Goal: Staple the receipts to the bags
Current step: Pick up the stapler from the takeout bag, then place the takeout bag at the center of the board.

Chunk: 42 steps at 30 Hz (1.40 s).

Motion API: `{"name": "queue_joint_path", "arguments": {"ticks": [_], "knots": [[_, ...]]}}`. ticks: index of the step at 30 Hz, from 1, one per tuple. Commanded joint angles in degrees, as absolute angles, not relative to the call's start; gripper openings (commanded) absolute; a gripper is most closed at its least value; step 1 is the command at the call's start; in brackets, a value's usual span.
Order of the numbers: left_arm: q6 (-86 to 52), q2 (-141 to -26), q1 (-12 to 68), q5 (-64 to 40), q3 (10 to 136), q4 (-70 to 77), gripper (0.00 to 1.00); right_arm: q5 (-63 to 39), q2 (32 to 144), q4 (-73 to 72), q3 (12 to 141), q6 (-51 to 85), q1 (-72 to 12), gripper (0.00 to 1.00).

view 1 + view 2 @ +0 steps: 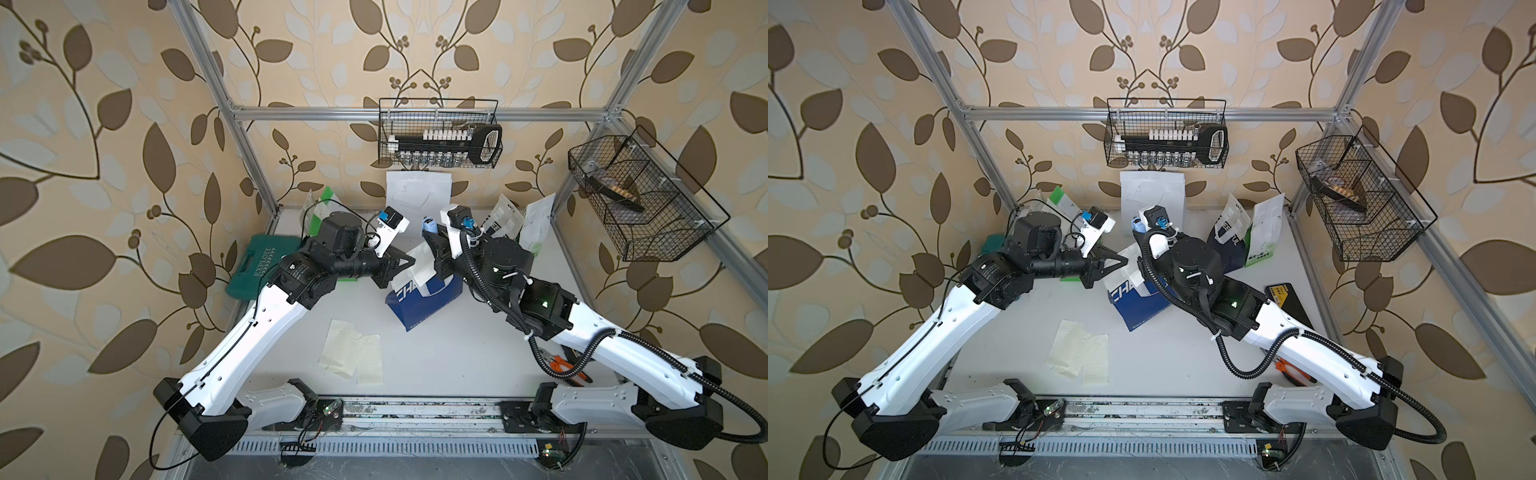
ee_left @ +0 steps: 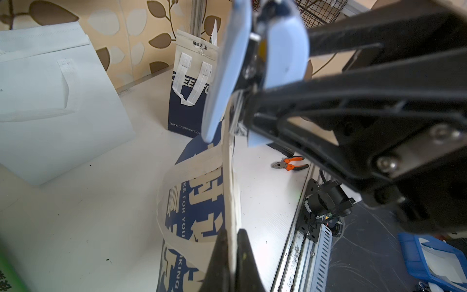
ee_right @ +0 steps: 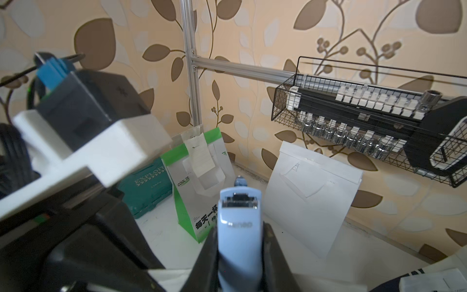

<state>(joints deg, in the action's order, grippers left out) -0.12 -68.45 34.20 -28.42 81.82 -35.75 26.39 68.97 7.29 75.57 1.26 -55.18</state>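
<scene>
Hold left fingers (image 2: pixel 217 260) pinched on navy bag (image 2: pixel 174 215) rim, lower centre; squeeze stapler (image 3: pixel 238 240) square with clamped right fingers (image 3: pixel 274 255).

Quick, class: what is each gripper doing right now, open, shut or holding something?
Left gripper: shut, pinching the top edge of the blue-and-white bag.
Right gripper: shut on the light-blue stapler.

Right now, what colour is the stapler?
The stapler is light blue. It shows best in the right wrist view.
</scene>
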Motion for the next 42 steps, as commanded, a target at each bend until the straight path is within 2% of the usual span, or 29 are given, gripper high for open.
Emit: {"name": "queue_joint_path", "arguments": {"ticks": [1, 9, 14, 22, 26, 32, 39, 40, 42], "knots": [[0.18, -68.03, 34.69, -27.2, 82.63, -34.27, 0.0, 30.57, 65.83, 5.76, 75.48, 1.11, -54.07, 0.0], [-6.04, -70.34, 31.48, -8.55, 80.92, -31.98, 0.0, 34.66, 58.33, 10.19, 68.35, 4.71, -52.71, 0.0], [-11.54, -73.09, 23.74, -11.09, 77.16, -25.04, 0.0, 36.14, 54.5, 13.02, 65.59, 5.93, -51.92, 0.0], [-12.38, -81.36, 19.93, -4.66, 79.93, -22.81, 0.0, 36.08, 50.9, 16.05, 63.6, 7.26, -50.46, 0.0], [-13.08, -82.18, 16.9, -4.77, 78.99, -19.54, 0.0, 35.57, 50.1, 17.56, 62.26, 8.56, -49.92, 0.0], [-12.82, -84.87, 15.82, -5.26, 77.87, -15.55, 0.0, 31.43, 51.94, 24.6, 61.89, 13.58, -46.81, 0.0], [-12.58, -85.23, 15.0, -3.85, 77.82, -16.0, 0.0, 21.28, 56.55, 32.59, 57.3, 21.64, -41.35, 0.0], [-12.75, -84.95, 14.82, -4.05, 77.36, -15.65, 0.06, 20.23, 57.14, 33.14, 56.45, 22.13, -41.35, 0.0], [-12.83, -84.36, 14.79, -5.17, 76.78, -15.1, 0.27, 18.26, 58.65, 34.62, 54.64, 24.05, -41.31, 0.0]]}}
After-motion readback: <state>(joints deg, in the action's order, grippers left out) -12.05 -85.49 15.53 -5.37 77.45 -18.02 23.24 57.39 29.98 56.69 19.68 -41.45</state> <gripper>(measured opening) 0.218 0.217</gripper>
